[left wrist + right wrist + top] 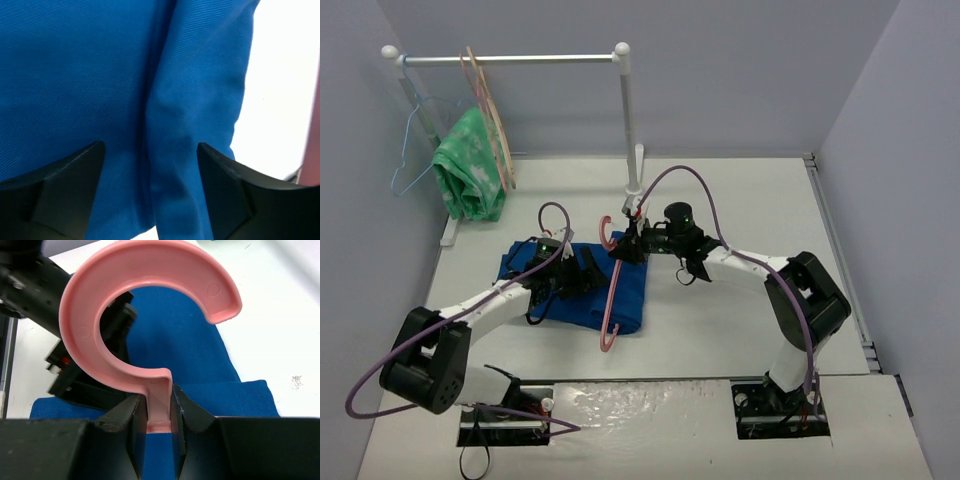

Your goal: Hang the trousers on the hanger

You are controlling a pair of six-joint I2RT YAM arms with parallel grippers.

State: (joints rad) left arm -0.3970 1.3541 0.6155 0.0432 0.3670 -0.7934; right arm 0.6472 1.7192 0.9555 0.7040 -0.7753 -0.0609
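Right claw (159, 402) is clamped on the hanger (80, 325) at its neck, just under the hook. Below the 2 claws, the trousers (75, 75) lie folded on the worktop (720, 330). Left claw (150, 147) stands apart astride a fold, perhaps touching the cloth.
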